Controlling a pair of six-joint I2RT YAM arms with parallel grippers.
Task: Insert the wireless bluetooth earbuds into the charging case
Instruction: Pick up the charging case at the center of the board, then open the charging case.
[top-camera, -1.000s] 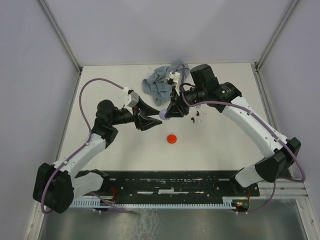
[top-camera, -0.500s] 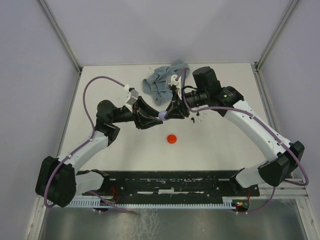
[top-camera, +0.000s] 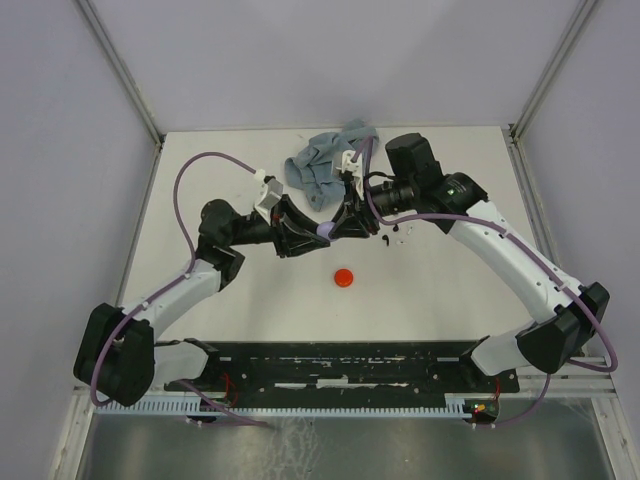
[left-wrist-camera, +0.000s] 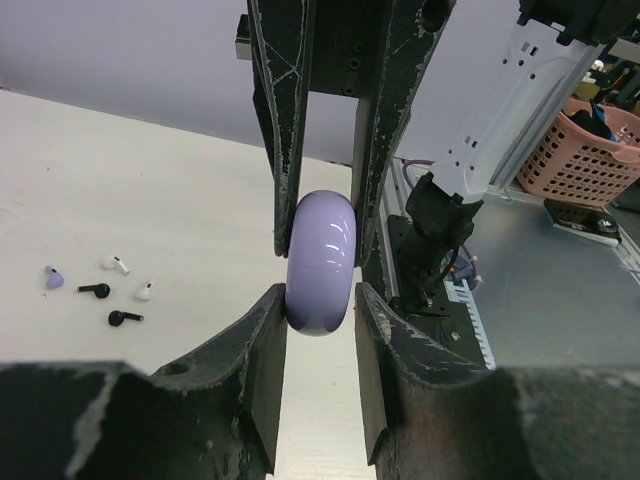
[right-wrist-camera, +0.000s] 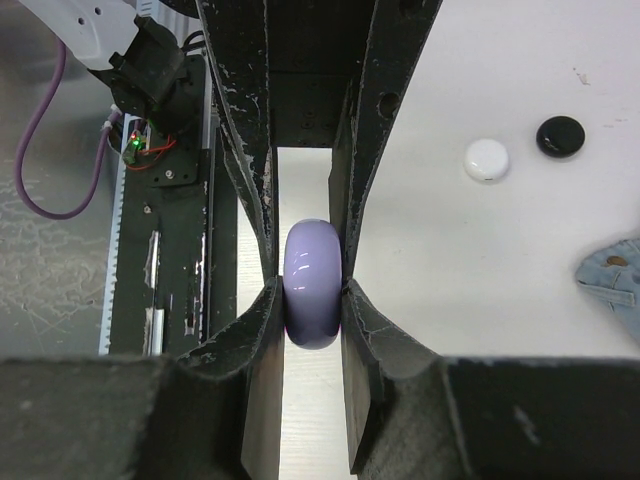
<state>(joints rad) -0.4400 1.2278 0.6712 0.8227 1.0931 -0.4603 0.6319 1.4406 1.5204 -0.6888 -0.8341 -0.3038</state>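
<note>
The lilac charging case (top-camera: 325, 230) hangs closed above the table's middle, held between both grippers. My right gripper (right-wrist-camera: 313, 290) is shut on it from the right, pads on both flat sides. My left gripper (left-wrist-camera: 320, 300) comes from the left, its fingertips (left-wrist-camera: 275, 310) closed against the lower part of the case (left-wrist-camera: 321, 262). The earbuds (top-camera: 397, 236) lie loose on the table below the right arm. In the left wrist view they show as a lilac piece (left-wrist-camera: 52, 277), two white ones (left-wrist-camera: 115, 264) and two black ones (left-wrist-camera: 124, 318).
A red disc (top-camera: 344, 277) lies near the table's middle. A white disc (right-wrist-camera: 487, 159) and a black disc (right-wrist-camera: 560, 136) show in the right wrist view. A crumpled denim cloth (top-camera: 322, 165) lies at the back.
My left gripper has moved right and its fingers now sit round the lilac case. The right gripper stayed where it was with the case.
</note>
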